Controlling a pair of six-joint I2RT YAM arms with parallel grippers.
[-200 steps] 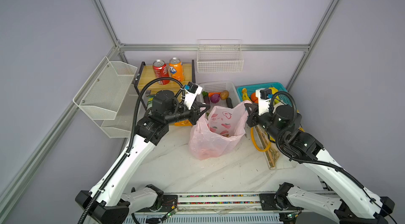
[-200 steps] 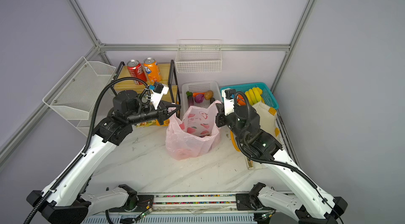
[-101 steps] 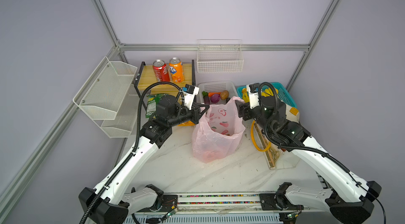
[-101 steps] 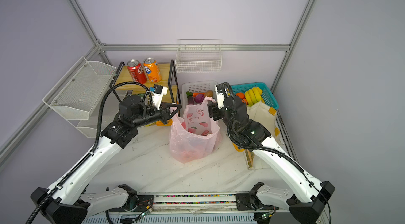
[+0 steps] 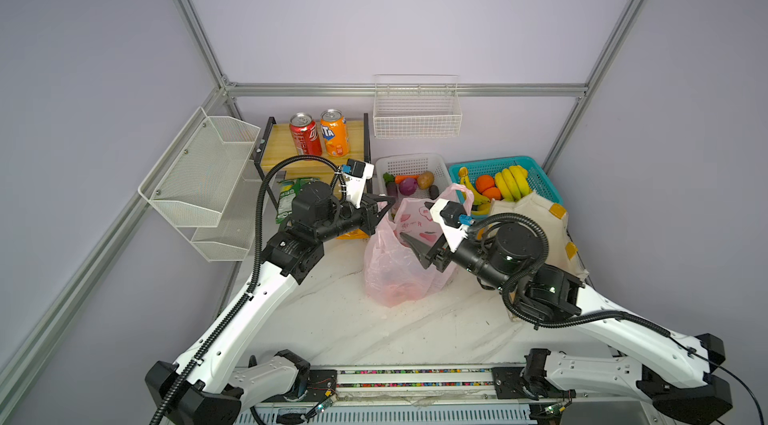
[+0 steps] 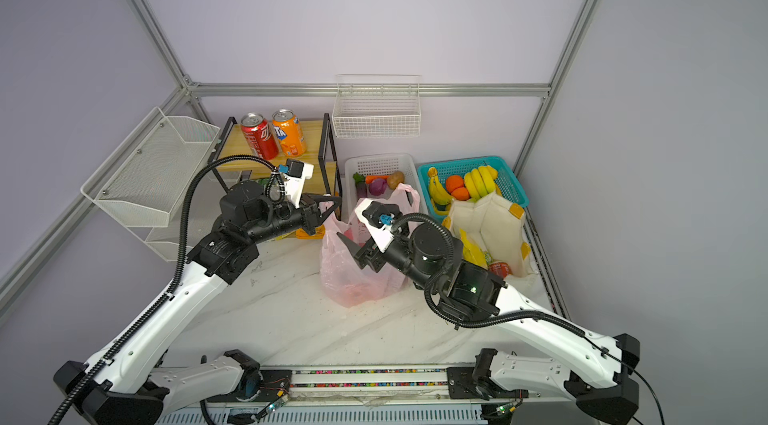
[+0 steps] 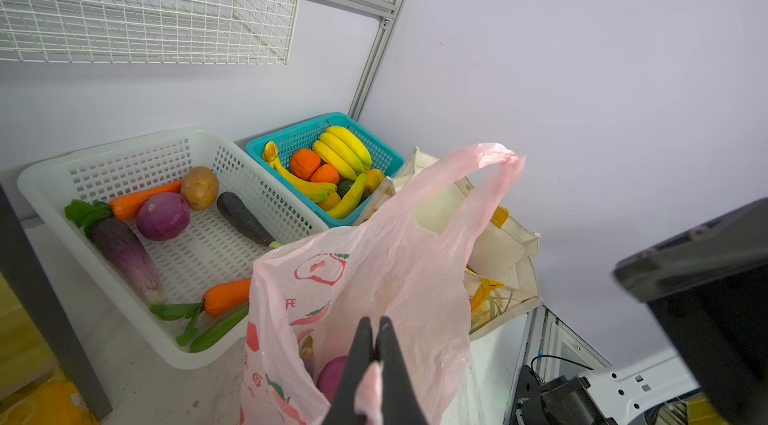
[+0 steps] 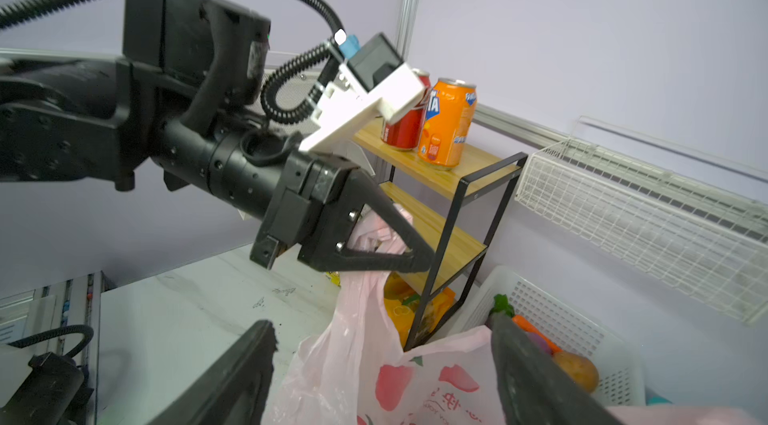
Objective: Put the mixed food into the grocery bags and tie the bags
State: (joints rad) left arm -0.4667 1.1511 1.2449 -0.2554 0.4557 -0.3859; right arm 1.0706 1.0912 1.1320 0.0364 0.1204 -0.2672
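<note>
The pink grocery bag (image 5: 397,277) (image 6: 353,277) stands mid-table with purple food (image 7: 330,377) inside. My left gripper (image 5: 390,205) (image 6: 337,202) (image 7: 374,321) is shut on the bag's left handle, holding it up. The other handle loop (image 7: 490,161) stands free. My right gripper (image 5: 419,232) (image 8: 382,331) is open, over the bag's right side, its fingers (image 8: 257,344) apart from the plastic. The cream tote (image 5: 528,215) (image 6: 490,219) slumps at the right. A red soda can (image 5: 305,134) stands on the shelf. A purple onion (image 7: 163,216) and an eggplant (image 7: 124,252) lie in the white basket (image 7: 50,178).
An orange soda can (image 5: 334,133) stands beside the red one on the wooden shelf (image 8: 440,178); a yellow packet (image 8: 399,310) lies under it. The teal basket (image 5: 540,182) holds bananas and oranges. Wire racks hang on the left wall (image 5: 199,178) and the back wall (image 5: 415,119).
My right gripper has opened and let go of the bag's right handle, then moved inward over the bag's right side. The left gripper keeps its grip on the other handle.
</note>
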